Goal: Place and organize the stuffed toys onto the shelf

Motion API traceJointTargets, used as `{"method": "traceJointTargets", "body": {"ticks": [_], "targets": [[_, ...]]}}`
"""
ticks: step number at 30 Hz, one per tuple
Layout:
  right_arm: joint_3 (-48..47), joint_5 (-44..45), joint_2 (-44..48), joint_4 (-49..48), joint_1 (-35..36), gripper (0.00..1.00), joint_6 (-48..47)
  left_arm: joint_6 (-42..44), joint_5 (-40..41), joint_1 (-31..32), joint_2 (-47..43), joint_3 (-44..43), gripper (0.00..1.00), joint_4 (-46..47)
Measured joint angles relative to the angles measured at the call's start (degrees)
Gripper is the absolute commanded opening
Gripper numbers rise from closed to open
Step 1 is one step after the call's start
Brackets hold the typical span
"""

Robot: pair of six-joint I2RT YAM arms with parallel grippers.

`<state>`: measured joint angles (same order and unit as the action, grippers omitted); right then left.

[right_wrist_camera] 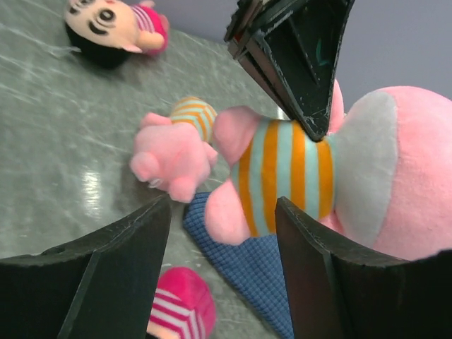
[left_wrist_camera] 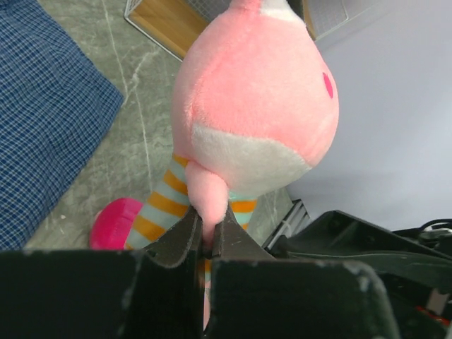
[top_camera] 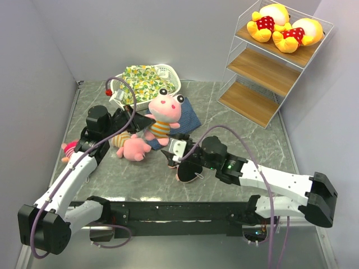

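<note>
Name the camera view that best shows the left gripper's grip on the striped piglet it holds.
Left wrist: the left gripper pinches a pink limb of the piglet close up. Top external shows the piglet upright, but the grip is small. Right wrist shows its striped belly and one black finger.

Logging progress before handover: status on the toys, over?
Left fingers shut on striped piglet, upright. Right fingers open, close beside it. Two yellow bears on top board of shelf. Other piglet lies on table.

Soft, even light fills all views; pale glare marks the marble tabletop [right_wrist_camera: 92,185] at left of the right wrist view, where the striped piglet [right_wrist_camera: 282,176] looks slightly soft.
</note>
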<state>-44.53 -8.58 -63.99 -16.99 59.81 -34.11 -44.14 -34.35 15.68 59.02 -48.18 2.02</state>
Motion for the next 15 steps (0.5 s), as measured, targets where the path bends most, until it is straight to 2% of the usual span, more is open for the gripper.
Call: {"method": "traceJointTargets", "body": {"ticks": [7, 15], "targets": [[1.7, 8.0, -5.3, -8.3, 3.1, 0.66, -6.3, -3.8, -1.9, 0.0, 0.1, 0.0, 0.01, 0.7], [4.1, 14.1, -6.8, -11.8, 4.5, 0.67, -9.2, -4.8, -1.7, 0.0, 0.0, 0.0, 0.01, 0.3]]}}
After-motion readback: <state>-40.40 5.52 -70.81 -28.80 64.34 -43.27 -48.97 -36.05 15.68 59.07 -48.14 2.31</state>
